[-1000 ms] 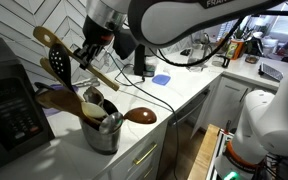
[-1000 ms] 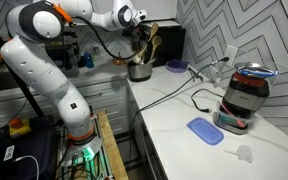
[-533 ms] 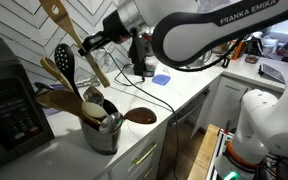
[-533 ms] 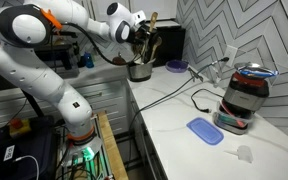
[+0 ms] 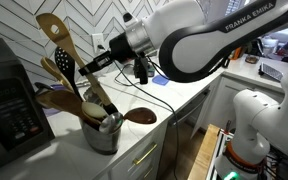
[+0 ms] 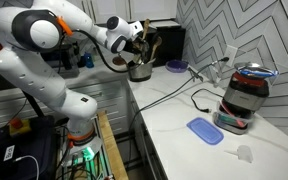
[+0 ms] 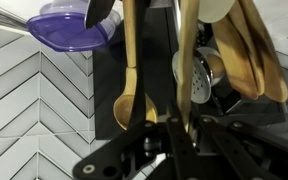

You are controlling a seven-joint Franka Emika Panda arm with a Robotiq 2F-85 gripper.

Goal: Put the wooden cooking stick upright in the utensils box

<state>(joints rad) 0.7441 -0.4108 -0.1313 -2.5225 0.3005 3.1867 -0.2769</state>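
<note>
mostly the grasp is hard to read: in an exterior view the gripper (image 5: 90,68) hangs above the utensils box (image 5: 104,136), jaws narrowed onto the handle of the wooden cooking stick (image 5: 54,32), which leans with its paddle head up and away from the box. its lower end vanishes among the crowded utensils at the box's rim; whether it is inside cannot be told. the wrist view is fairly sharp. a dark appliance (image 5: 9,110) stands close beside the box, a brown spoon (image 5: 141,116) in it sticks out past the rim, open air above.
</note>
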